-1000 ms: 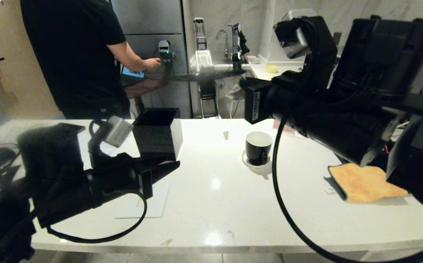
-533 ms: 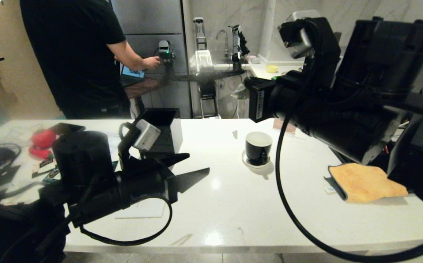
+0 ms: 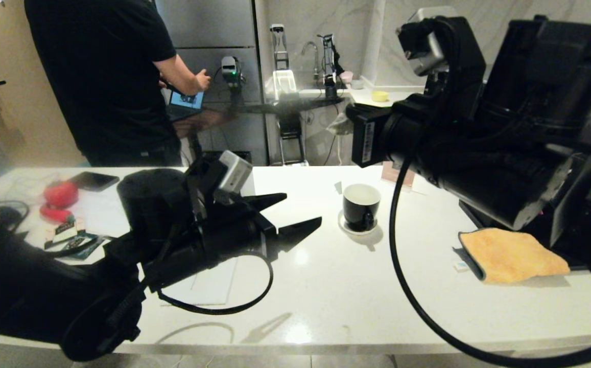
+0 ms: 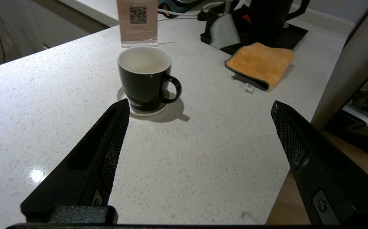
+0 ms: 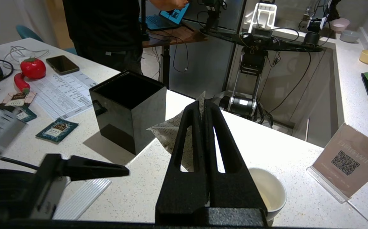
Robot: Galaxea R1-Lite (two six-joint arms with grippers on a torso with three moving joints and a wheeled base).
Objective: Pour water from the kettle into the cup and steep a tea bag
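Head view: the cup (image 3: 360, 206) stands on its saucer (image 3: 352, 229) at the middle of the white counter (image 3: 326, 286), its white interior apparently empty. The left gripper (image 3: 298, 212) hovers above the counter to the left of the cup, its fingers well apart and pointed toward it, holding nothing. The right arm (image 3: 458, 148) hangs high over the right side; its fingers are not visible here. An orange cloth (image 3: 510, 255) lies near the right edge. A person in a black shirt (image 3: 106, 76) stands beyond the far side of the counter.

Left wrist view: the cup (image 4: 145, 78) sits ahead of the spread fingers (image 4: 107, 152), handle turned toward the cloth (image 4: 261, 63). No water or tea bag shows inside. The kettle (image 4: 273, 14) stands on a black tray at the far right, beyond the cloth, only partly in frame.

Right wrist view: the right gripper (image 5: 204, 109) is closed together, clamped on the tea bag (image 5: 171, 135), which hangs above the counter just beside the black box (image 5: 128, 109) and up from the cup (image 5: 268, 190).

Assessment: the bag appears to be picked up and in position near the cup. Pouring is not yet done; the kettle is untouched on its tray. Remaining, by my judgement: fetch the kettle, fill the cup, lower the bag to steep.
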